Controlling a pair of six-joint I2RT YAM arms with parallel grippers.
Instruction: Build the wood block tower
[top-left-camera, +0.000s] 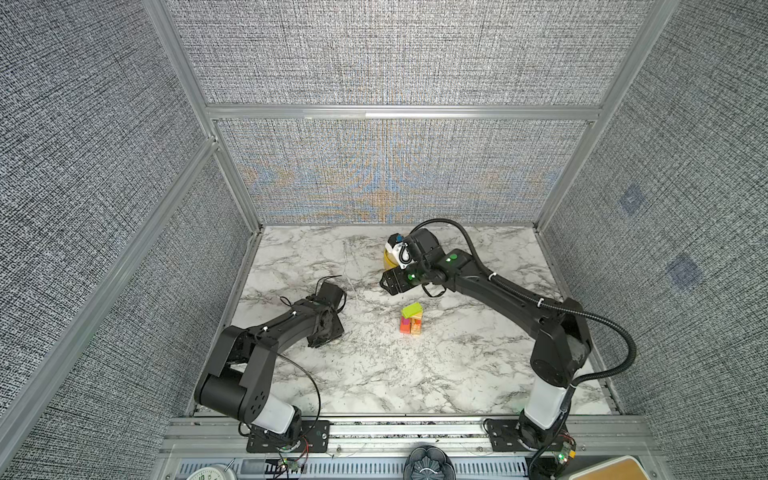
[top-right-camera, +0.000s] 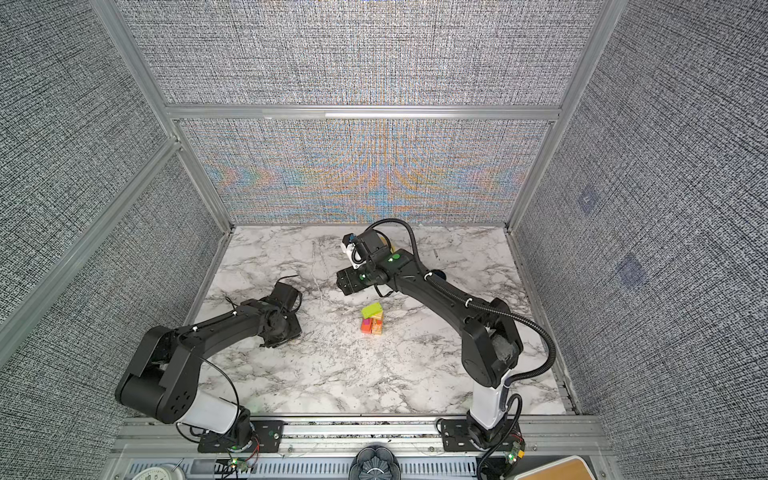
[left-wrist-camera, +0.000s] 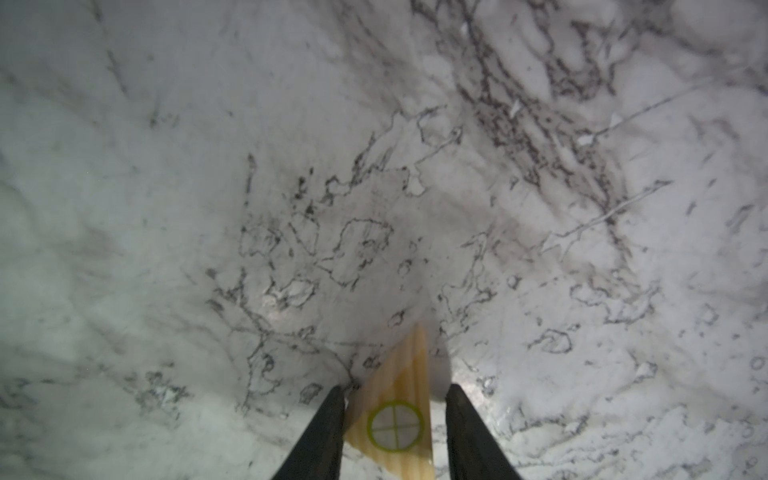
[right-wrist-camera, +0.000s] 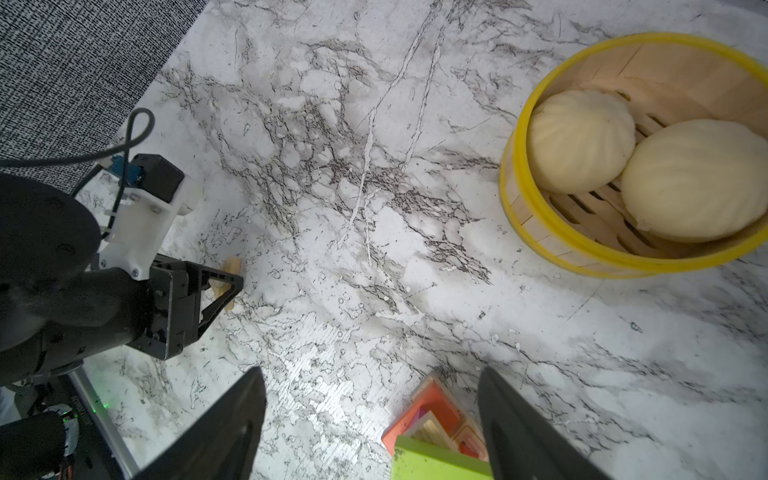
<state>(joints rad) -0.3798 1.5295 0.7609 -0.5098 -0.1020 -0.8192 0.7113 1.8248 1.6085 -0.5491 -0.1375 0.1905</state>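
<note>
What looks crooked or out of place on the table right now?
The lime-green slab topping the tower sits twisted at an angle to the layers beneath it. A tan block lies apart from the stack, inside the closing left gripper. Nothing looks spilled or damaged.

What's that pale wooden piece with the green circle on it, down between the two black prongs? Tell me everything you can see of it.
It is a wood block of pale tan timber with clear grain, printed with a lime-green ring crossed inside. Only a wedge-shaped part shows. It lies on the marble table between the left gripper's black fingers; one seems to touch its edge, a sliver of table separates the other.
</note>
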